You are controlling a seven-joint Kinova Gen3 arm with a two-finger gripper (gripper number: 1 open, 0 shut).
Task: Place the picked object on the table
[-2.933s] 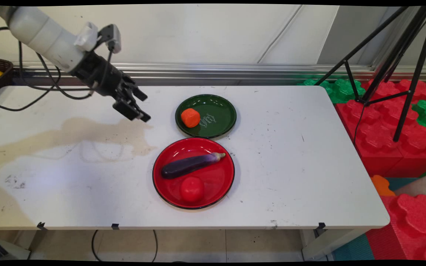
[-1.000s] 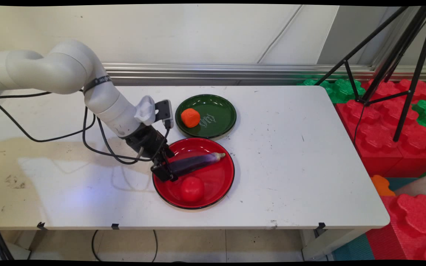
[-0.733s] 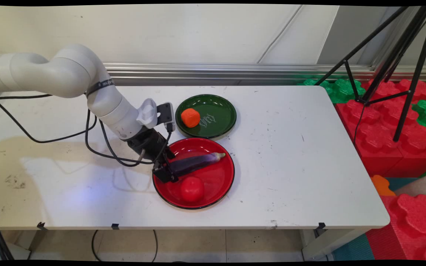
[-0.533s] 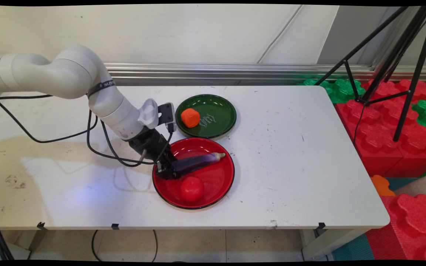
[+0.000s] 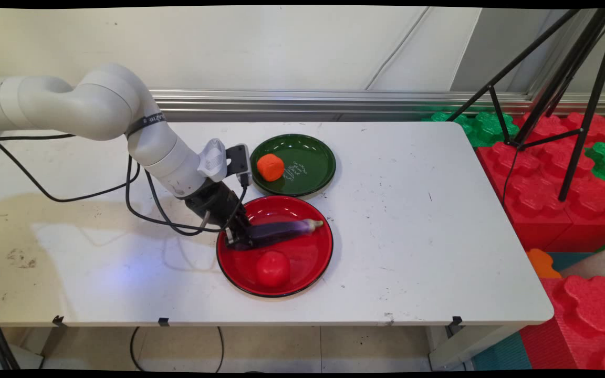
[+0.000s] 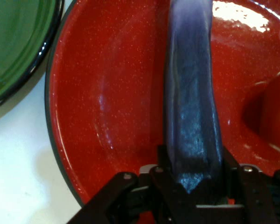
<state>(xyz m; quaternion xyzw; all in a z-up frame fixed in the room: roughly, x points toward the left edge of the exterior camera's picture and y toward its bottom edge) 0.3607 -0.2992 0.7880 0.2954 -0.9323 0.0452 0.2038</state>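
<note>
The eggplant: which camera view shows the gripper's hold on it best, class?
The hand view: the gripper is shut on the eggplant's blunt end. The main view shows the whole eggplant over the red plate.

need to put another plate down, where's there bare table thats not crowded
Bare table lies right of the red plate and green plate, out to the right edge. The near strip left of the red plate is bare too. Crowded: the gripper on the eggplant, beside the tomato, with cables behind.
</note>
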